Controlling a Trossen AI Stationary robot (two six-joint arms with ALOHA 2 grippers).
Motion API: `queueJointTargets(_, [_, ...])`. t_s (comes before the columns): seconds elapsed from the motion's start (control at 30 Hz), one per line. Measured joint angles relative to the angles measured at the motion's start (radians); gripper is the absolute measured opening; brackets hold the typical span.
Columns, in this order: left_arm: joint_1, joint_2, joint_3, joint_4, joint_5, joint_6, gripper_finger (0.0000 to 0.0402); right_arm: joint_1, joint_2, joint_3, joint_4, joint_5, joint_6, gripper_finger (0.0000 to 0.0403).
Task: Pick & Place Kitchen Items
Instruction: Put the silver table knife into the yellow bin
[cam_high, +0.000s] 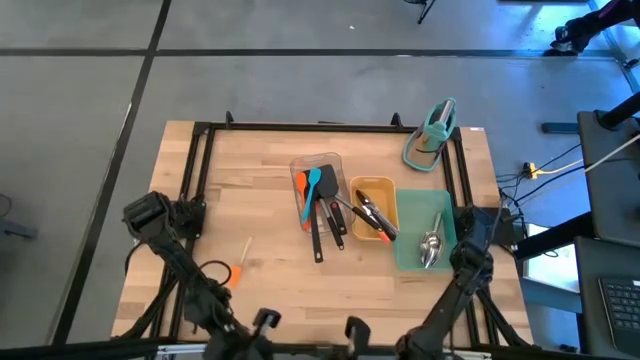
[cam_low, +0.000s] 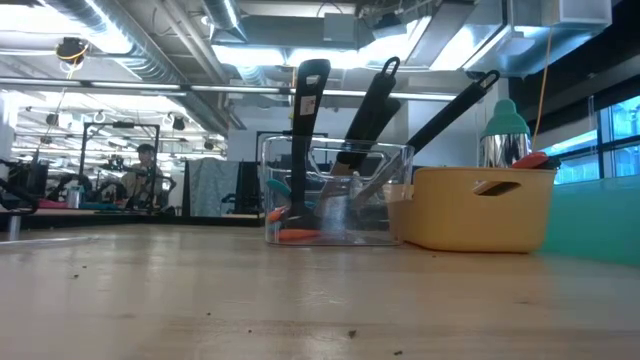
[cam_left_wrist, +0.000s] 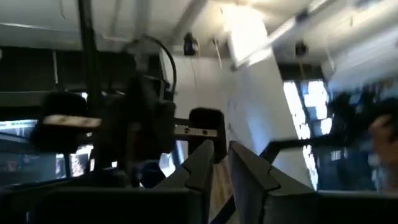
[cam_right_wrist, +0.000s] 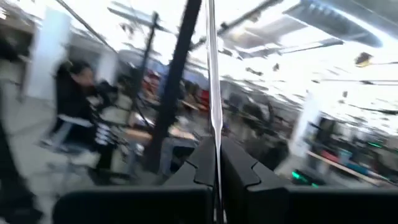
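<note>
Pale wooden table (cam_high: 260, 210), clear tray (cam_high: 322, 165), black-handled utensils (cam_high: 318, 215)

Two dark jointed arms (cam_high: 180, 265) — black looping cables

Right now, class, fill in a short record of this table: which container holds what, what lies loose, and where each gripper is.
clear tray: orange and blue spatulas, black turners leaning out over the table
yellow tray: black-handled tongs
teal tray: steel spoons
teal stand: far right corner, a silver metal item in it
loose item: small orange-tipped utensil on the wood, near left
left gripper: raised at the near edge, narrow gap, empty
right gripper: raised at the near edge, shut on a long thin metal item
</note>
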Motion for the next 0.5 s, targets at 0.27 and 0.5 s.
queueJointTargets(0.27, [-0.031, -0.001, 0.269, -0.505, -0.17, 0.122, 0.0145, -0.002, 0.01, 0.0, -0.142, 0.13, 0.102, 0.0003])
queueJointTargets(0.5, [-0.117, -0.002, 0.283, -0.56, -0.369, 0.204, 0.0194, 0.077, 0.01, 0.0, -0.121, 0.129, 0.068, 0.0003])
